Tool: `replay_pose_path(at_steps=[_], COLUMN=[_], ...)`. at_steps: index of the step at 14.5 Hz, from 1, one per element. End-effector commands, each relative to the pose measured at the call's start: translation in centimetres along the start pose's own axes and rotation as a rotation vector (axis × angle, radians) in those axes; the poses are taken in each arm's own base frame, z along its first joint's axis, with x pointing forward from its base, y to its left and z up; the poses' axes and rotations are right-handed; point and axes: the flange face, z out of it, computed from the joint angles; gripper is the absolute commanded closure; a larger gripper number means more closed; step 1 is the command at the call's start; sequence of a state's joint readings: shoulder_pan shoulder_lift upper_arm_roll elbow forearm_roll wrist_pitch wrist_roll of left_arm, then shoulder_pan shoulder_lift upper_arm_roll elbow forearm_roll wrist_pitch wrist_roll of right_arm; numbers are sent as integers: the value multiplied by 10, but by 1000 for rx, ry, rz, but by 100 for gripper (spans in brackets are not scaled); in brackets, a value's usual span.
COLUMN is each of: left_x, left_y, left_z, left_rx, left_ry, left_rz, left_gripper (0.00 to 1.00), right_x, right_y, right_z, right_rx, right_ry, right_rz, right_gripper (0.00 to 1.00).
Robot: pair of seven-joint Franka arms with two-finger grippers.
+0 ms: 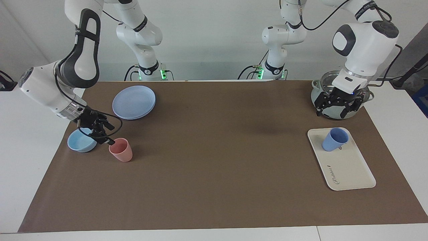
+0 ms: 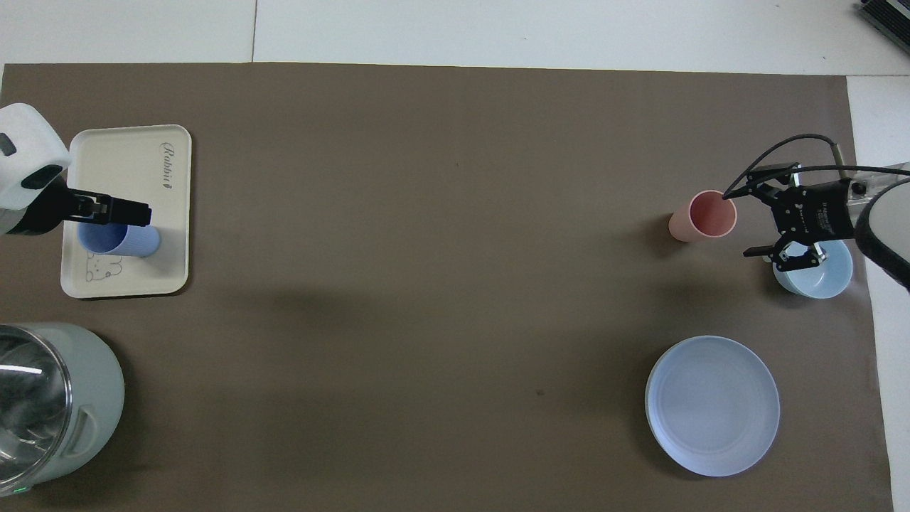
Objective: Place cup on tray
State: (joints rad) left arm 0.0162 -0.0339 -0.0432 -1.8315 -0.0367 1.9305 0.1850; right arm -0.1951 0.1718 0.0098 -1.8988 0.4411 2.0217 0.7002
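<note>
Dark script "Rabbit" on the cream tray (image 2: 128, 146), near one short end.

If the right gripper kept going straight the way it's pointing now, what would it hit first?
The right gripper is open and angled down over the gap between the light-blue bowl and the pink cup. Going straight on, it would probably meet the pink cup's rim first, though depth is uncertain.

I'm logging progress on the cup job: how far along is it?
Done: the blue cup stands upright on the cream tray. In hand: nothing; the left end effector is open, raised over the pot, clear of the cup. The right end effector is open by the pink cup. Nothing looks left.
</note>
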Motion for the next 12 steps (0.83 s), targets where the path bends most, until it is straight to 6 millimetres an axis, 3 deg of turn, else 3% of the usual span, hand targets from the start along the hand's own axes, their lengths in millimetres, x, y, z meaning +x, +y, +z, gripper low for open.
replay_pose_path(at_steps=[1, 5, 6, 7, 12], left_x=[-6, -7, -6, -11, -17], left_y=[3, 7, 8, 24, 54], left_z=[-56, -114, -108, -90, -71], left_rx=[17, -1, -1, 4, 56], left_ry=[-43, -63, -77, -108, -105], left_rz=[-2, -1, -6, -22, 8], left_gripper=[0, 0, 0, 0, 0], right_x=[-41, -93, -100, -106, -123], right_y=[-12, -26, -26, -25, -29], right_z=[-11, -19, -27, -37, -73], right_rx=[-81, -213, -229, -231, -323], right_ry=[72, 134, 145, 145, 105], right_rz=[-151, -369, -427, -492, -906], right_gripper=[0, 0, 0, 0, 0])
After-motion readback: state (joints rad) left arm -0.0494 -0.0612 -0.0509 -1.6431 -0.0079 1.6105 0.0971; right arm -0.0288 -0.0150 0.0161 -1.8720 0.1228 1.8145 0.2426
